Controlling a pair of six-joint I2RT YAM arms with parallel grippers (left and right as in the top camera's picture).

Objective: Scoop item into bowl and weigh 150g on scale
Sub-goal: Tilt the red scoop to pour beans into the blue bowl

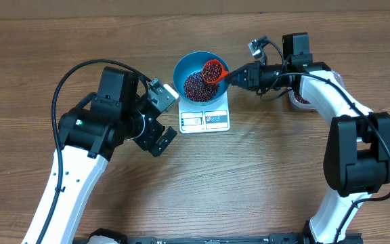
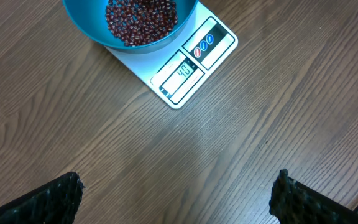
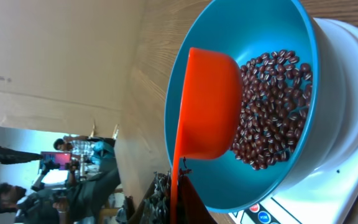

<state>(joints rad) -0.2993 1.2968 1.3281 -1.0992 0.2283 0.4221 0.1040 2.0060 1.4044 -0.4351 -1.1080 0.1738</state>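
Many small dark red-brown oval beans [image 1: 195, 86] are already piled in the round deep blue plastic bowl [image 1: 179, 71], which is seated on the small flat white rectangular digital scale [image 1: 205, 120] at mid table. An orange plastic scoop [image 1: 213, 70] is held tilted over the bowl's far-right side, w/ more beans seen in it from overhead. Its handle is clamped by the right gripper [image 1: 241, 74], jaws together on it. The left gripper [image 1: 162, 116] is spread wide, nothing held, parked just beside the scale's left edge. The display [image 2: 184, 70] appears to read approx 40, so the target is judged not yet reached.

Risks: if the scoop is tipped too fast, the target could be overshot, since beans pour as a clump. The scoop lip is held close to the bowl rim, so beans could be bounced over the edge onto the scale or the wooden table [image 1: 283, 176], and the reading would be thrown off. If the bowl is touched or pressed by the scoop, the wt would be falsified or the bowl shifted off-centre. The scale could also be nudged by the idle left gripper. A clear tub [image 1: 302, 100] is mostly hidden behind the right arm.
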